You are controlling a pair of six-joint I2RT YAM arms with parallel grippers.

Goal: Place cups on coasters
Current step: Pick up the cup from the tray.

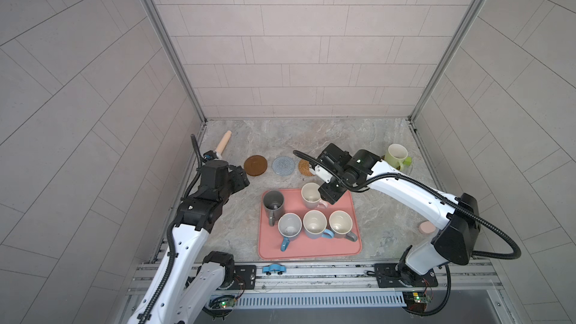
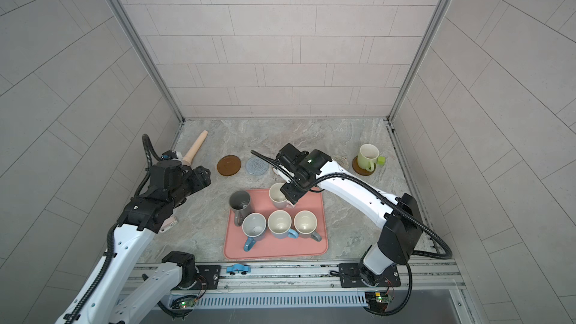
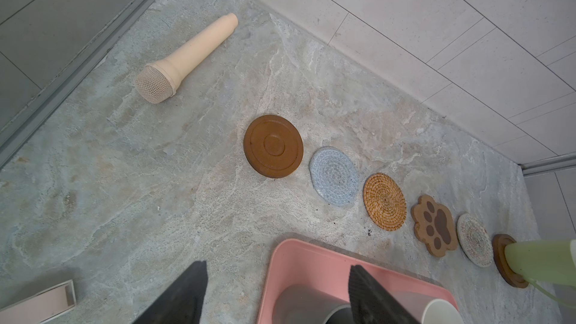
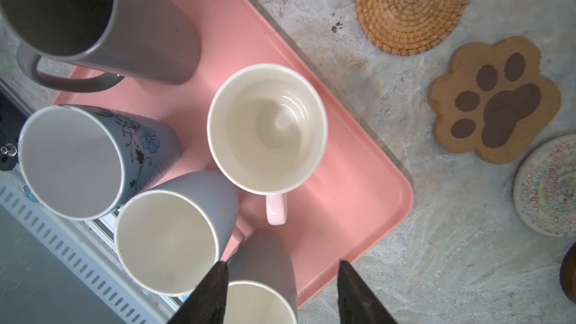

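Five cups stand on the pink tray (image 1: 311, 250): tall dark grey (image 1: 273, 202), pink-handled (image 1: 311, 196), flowered with blue handle (image 1: 289, 229), light blue (image 1: 314, 224) and grey (image 1: 340, 222). The green cup (image 1: 396, 154) sits on a brown wooden coaster (image 2: 358, 168) at the far right. Bare coasters lie in a row: brown disc (image 3: 273, 146), grey-blue crochet (image 3: 333, 176), rattan (image 3: 385, 201), paw (image 3: 434, 225), cream woven (image 3: 474, 240). My right gripper (image 1: 330, 194) hovers open beside the pink-handled cup (image 4: 266, 129), holding nothing. My left gripper (image 1: 241, 179) is open, left of the tray.
A beige toy microphone (image 1: 224, 144) lies at the back left near the wall. A small pink disc (image 1: 427, 227) shows partly behind the right arm. A pale pink object (image 2: 168, 224) sits under the left arm. A blue toy car (image 1: 274, 268) rests on the front rail.
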